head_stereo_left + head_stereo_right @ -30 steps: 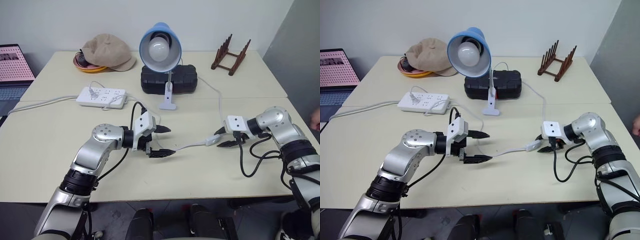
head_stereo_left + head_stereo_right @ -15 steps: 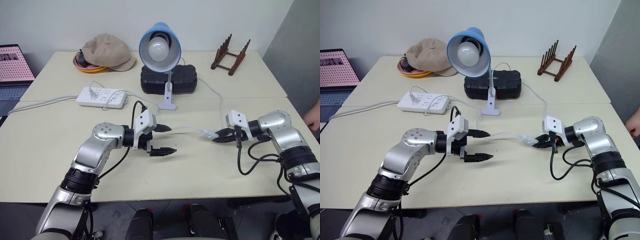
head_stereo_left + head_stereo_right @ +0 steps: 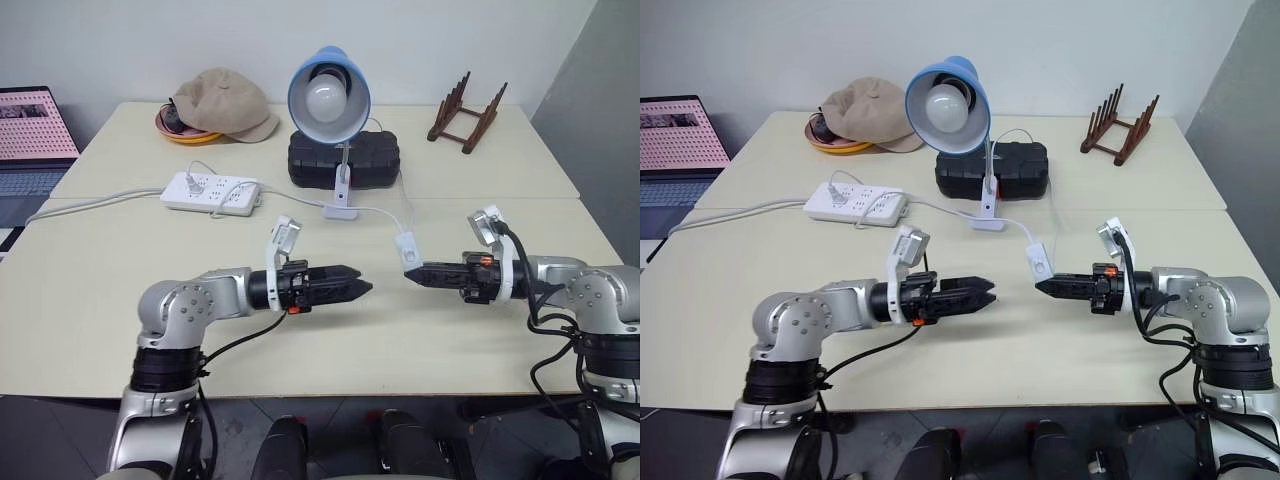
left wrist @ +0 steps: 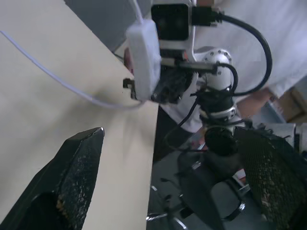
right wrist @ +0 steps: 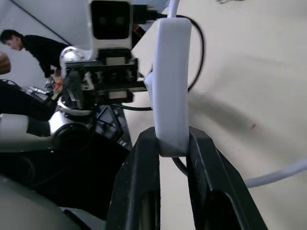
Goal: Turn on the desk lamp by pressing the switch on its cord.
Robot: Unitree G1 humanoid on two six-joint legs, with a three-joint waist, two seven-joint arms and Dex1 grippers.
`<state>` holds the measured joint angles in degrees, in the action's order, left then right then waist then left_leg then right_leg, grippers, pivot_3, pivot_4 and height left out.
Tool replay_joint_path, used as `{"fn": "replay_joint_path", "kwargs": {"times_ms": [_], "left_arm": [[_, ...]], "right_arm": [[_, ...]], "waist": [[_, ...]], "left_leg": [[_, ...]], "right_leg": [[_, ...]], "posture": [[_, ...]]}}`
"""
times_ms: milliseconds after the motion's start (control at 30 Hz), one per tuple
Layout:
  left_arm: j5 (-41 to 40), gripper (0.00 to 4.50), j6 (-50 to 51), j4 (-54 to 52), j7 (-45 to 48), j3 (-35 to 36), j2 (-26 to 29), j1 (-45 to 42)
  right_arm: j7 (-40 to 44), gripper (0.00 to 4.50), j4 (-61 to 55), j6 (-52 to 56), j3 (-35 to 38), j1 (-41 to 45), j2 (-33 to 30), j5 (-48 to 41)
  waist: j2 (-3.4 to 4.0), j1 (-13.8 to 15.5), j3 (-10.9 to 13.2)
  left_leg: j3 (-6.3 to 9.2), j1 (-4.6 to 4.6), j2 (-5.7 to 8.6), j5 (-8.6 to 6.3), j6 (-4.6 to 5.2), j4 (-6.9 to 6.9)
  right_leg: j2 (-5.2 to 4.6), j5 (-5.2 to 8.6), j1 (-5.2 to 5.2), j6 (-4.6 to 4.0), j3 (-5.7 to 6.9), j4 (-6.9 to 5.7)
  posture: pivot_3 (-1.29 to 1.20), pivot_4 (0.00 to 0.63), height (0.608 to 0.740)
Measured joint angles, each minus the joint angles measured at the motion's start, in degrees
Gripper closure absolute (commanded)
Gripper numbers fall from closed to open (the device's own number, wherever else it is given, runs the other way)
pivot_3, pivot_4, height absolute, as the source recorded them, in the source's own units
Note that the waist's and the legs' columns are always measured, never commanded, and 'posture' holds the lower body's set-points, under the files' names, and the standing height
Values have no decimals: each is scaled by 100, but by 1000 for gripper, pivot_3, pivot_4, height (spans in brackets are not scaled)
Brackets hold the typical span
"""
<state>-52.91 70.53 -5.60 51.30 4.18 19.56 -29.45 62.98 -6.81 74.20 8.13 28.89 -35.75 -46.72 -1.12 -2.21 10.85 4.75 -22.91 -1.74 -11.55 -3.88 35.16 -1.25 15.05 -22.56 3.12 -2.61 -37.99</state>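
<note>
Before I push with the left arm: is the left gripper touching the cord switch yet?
Apart. The left eye view shows bare table between the left gripper and the switch, which the right gripper pinches.

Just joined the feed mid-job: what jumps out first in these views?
The two grippers face each other above the front of the table: the right gripper pinches the cord's white switch and holds it up, and the left gripper points at it, jaws open. Behind them the desk lamp, blue-shaded, stands unlit mid-table, in front of a black case.
</note>
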Motion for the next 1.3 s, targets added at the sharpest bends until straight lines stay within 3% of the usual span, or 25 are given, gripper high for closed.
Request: {"fn": "replay_joint_path", "kwargs": {"times_ms": [300, 500, 633, 867, 1200, 1267, 1300], "left_arm": [[-24, 0, 5, 508, -224, -102, -568, -474], [6, 0, -108, 622, -127, -197, -539, -549], [24, 564, -202, 791, -56, -226, -510, -586], [33, 2164, -275, 824, 23, -272, -487, -610], [-103, 4020, -208, 765, 173, -260, -443, -611], [-117, 4076, -215, 724, 178, -260, -441, -611], [-111, 3726, -226, 682, 170, -267, -437, -610]], "right_arm": [[-342, 4104, -435, 274, 7, -147, 10, -490], [-558, 4104, -523, 338, 8, -259, 9, -771], [-654, 4104, -567, 368, 11, -269, -2, -922], [-821, 4104, -574, 375, 10, -269, -12, -1100], [-918, 4104, -566, 391, -2, -268, -22, -1163], [-919, 4104, -561, 388, -1, -268, -40, -1229], [-919, 4104, -555, 387, 0, -268, -52, -1250]], "waist": [[0, 17, 0], [0, 21, 0], [0, 21, 0], [0, 21, 0], [0, 21, 0], [0, 22, 0], [0, 22, 0]], "left_leg": [[-3, -6, 0, 0, 0, -5], [-4, -6, 0, -1, 0, -5], [-4, -7, 0, -1, 0, -5], [-4, -10, 0, -1, -1, -6], [-4, -10, 0, -1, 0, -7], [-4, -11, 0, -1, 0, -8], [-4, -11, 0, -1, 0, -8]], "right_leg": [[0, 1, -6, 0, -2, 6], [0, 1, -6, 0, -4, 8], [0, 1, -7, 0, -3, 8], [0, 1, -8, 0, -3, 14], [0, 1, -9, 0, -3, 14], [0, 1, -9, 0, -3, 15], [0, 1, -9, 0, -3, 16]], "posture": [[0, 150, 740], [0, 150, 740], [0, 150, 740], [0, 150, 740], [0, 150, 740], [0, 150, 740], [0, 150, 740]]}}
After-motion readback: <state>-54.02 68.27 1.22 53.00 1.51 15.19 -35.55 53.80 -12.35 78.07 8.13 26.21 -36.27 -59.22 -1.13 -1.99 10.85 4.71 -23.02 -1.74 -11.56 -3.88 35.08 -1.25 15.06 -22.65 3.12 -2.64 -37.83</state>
